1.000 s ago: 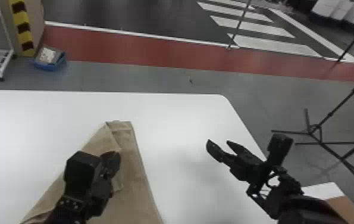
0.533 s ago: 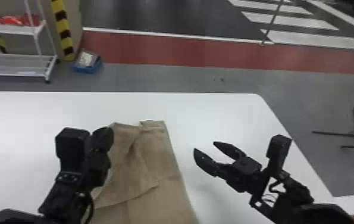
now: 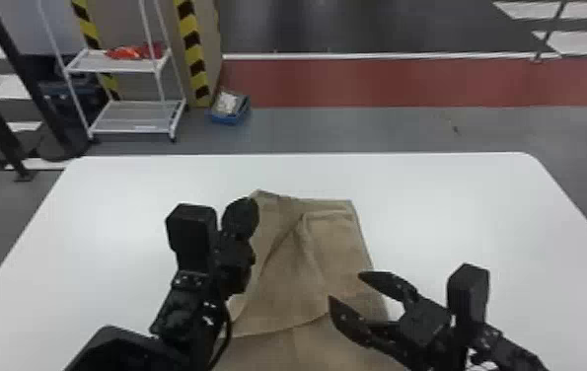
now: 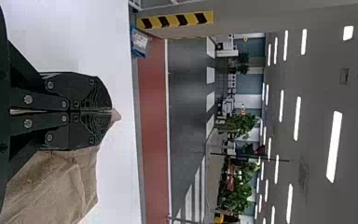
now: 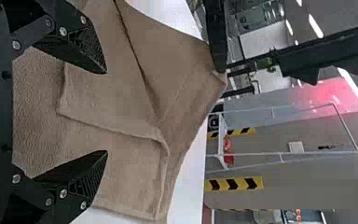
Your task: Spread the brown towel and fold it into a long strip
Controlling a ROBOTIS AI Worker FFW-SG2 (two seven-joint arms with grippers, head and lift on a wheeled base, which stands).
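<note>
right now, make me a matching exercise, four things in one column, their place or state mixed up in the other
1 brown towel
2 left gripper
3 right gripper
4 blue box

a fingers wide apart
b on the floor beyond the table
c fingers shut on a bit of cloth
d partly folded over itself

Pairs: 1-d, 2-c, 3-a, 4-b

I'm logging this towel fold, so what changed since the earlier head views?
The head view has swung left. The right gripper moved leftward, from beside the towel to above its right side. The left gripper moved outward, nearer the towel's far left corner. The right fingers stayed open, and the towel stayed on the table.
</note>
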